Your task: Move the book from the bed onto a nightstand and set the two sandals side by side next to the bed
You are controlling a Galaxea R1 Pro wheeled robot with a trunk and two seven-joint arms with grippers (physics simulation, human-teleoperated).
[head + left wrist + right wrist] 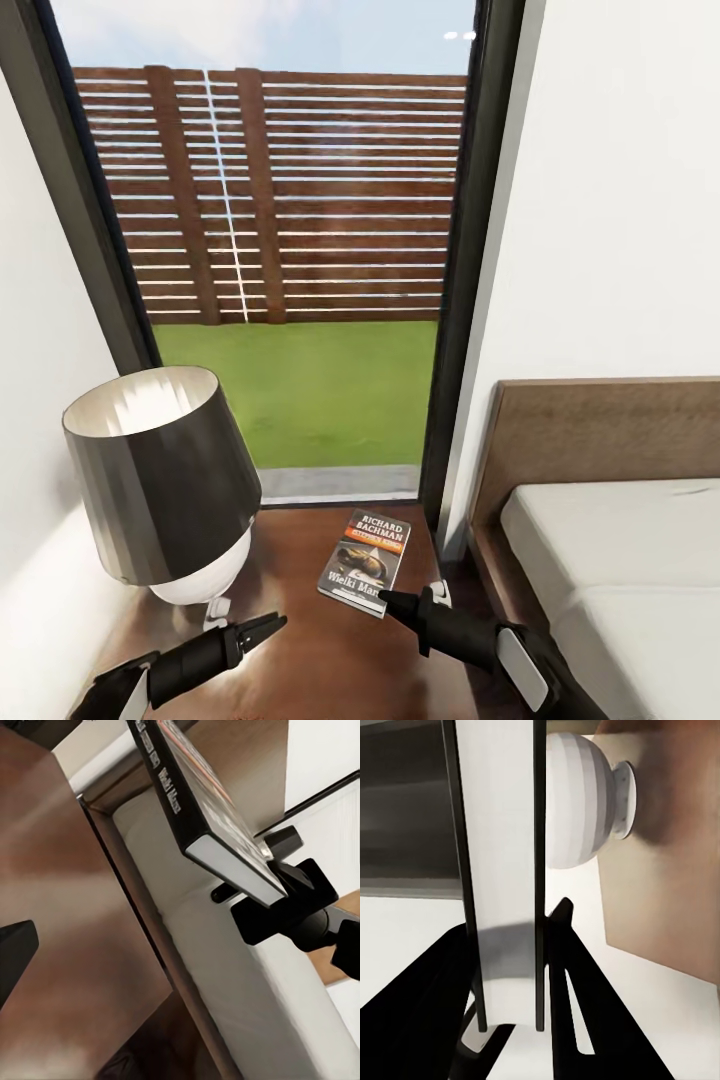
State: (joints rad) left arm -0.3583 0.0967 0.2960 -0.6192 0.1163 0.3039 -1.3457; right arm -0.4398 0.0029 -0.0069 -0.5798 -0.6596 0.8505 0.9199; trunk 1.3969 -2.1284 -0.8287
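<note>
Where window meets wall, the book [365, 562] lies on the nightstand [330, 660].

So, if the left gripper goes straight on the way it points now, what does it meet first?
Probably the book held by the right gripper; the left gripper points toward it over the nightstand. Depth is unclear.

The low light-grey mattress bed [620, 560] in its dark-brown wood frame runs off the head view's right edge, the glossy reddish-brown nightstand [330, 660] off the bottom, and the dark paperback book's [366, 560] lower title is partly covered by the right gripper [388, 598].
</note>
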